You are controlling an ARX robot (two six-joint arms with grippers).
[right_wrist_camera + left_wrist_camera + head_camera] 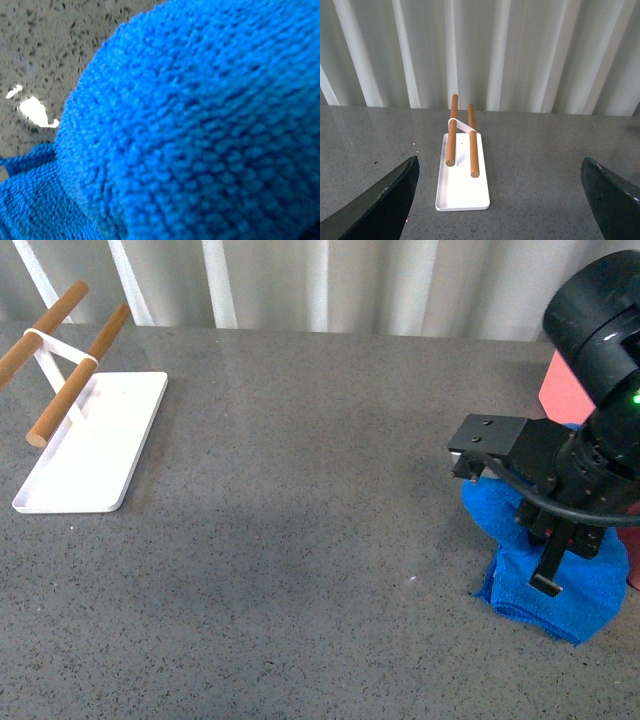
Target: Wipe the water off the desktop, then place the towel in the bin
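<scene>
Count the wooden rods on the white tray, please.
2. Both lean side by side above the tray, at the table's left side: the left rod and the right rod. A white band joins them. None seems hidden.

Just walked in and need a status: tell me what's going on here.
The right gripper is down on the blue towel, which lies bunched on the desktop near the pink bin. It grips the towel. The left gripper hangs open and empty, facing the white tray with wooden rods. The towel is not in the bin yet.
</scene>
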